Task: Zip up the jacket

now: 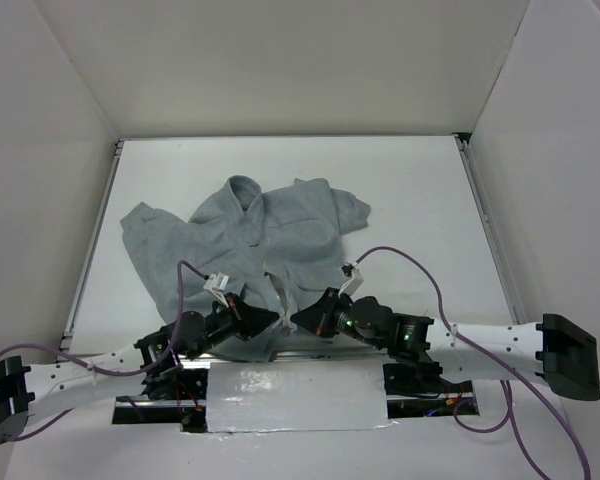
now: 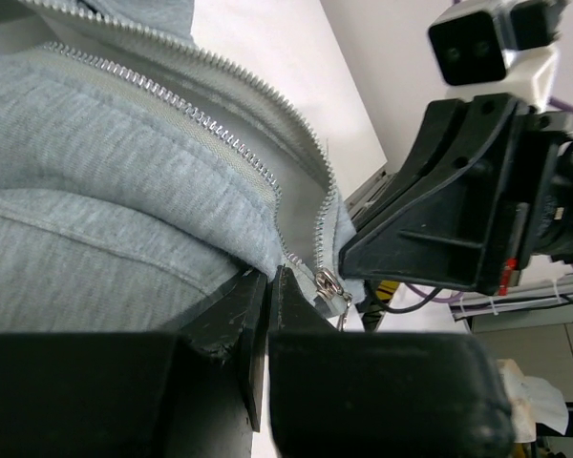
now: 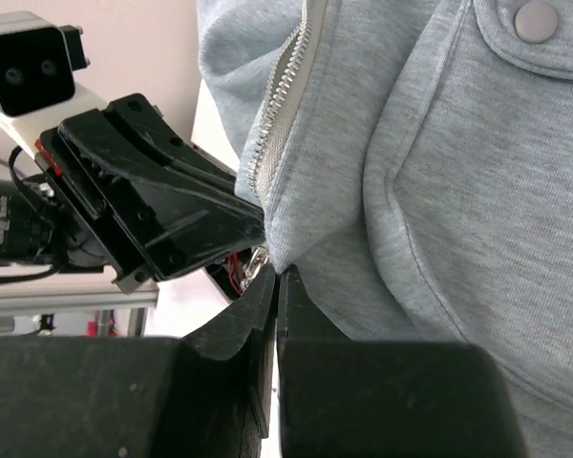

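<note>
The light-grey fleece jacket point(image 1: 270, 235) lies front up on the white table, collar far, hem near; its zipper point(image 1: 281, 292) is open. My left gripper point(image 1: 271, 318) and right gripper point(image 1: 299, 318) meet at the hem, one on each side of the zipper's bottom end. In the left wrist view my left gripper point(image 2: 269, 277) is shut on the jacket's hem point(image 2: 220, 239) just left of the metal slider point(image 2: 327, 283). In the right wrist view my right gripper point(image 3: 277, 275) is shut on the other hem corner point(image 3: 306, 239) beside the zipper teeth point(image 3: 279, 100).
White walls enclose the table point(image 1: 420, 190) at the left, back and right. A silver-taped plate point(image 1: 295, 398) and the arm bases sit at the near edge. Purple cables point(image 1: 410, 262) loop over the table by the right arm. A snap pocket flap point(image 3: 537, 19) shows in the right wrist view.
</note>
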Controlling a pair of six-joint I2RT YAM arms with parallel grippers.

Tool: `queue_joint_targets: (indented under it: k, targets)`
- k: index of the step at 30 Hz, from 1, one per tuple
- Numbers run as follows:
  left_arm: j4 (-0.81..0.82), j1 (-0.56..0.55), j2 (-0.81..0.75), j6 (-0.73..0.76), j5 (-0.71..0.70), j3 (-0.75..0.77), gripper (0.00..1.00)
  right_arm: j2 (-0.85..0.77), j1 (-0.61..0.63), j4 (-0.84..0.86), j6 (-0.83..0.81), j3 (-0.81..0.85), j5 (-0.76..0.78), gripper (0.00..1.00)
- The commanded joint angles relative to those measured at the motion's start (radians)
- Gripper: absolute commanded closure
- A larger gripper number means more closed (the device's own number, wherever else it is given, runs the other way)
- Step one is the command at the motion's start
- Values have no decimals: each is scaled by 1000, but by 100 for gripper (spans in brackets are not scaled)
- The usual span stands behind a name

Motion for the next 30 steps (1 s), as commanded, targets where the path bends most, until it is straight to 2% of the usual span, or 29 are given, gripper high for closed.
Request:
queue_joint_targets:
  k: [1,10,17,30]
  targets:
    - [56,-18,13,24,-14,-164,100,22,8,-59,16,84,67,100]
    - [28,-27,-13,32,-45,-155,100,118,36,-272,15,211,96,100]
    - [5,-29,-45,35,-57,-162,100,122,57,-358,30,247,120,100]
    - [56,-35,-30,35,-53,-187,100,122,65,-364,44,254,151,100]
